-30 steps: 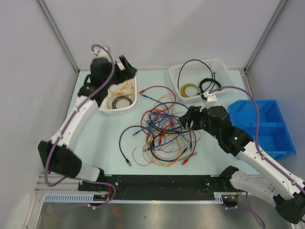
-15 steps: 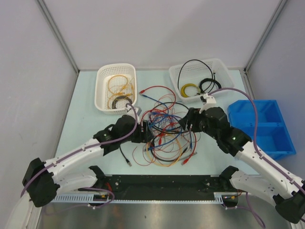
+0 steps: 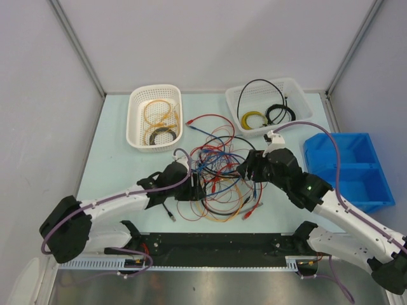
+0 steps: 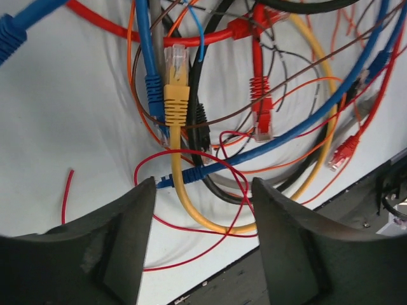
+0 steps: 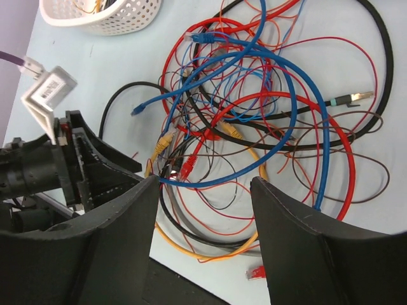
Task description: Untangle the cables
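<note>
Since a second ago our left gripper (image 3: 193,184) has swung from the basket (image 3: 155,118) to the left edge of the cables (image 3: 219,175), tangled mid-table (image 3: 121,152); its jaws stand apart. Our right gripper (image 3: 245,166) sits at their right edge, jaws likewise apart.

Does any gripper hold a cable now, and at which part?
Nothing is held. The left gripper and right gripper stand open over the cables, strands lying loose between their jaws.
</note>
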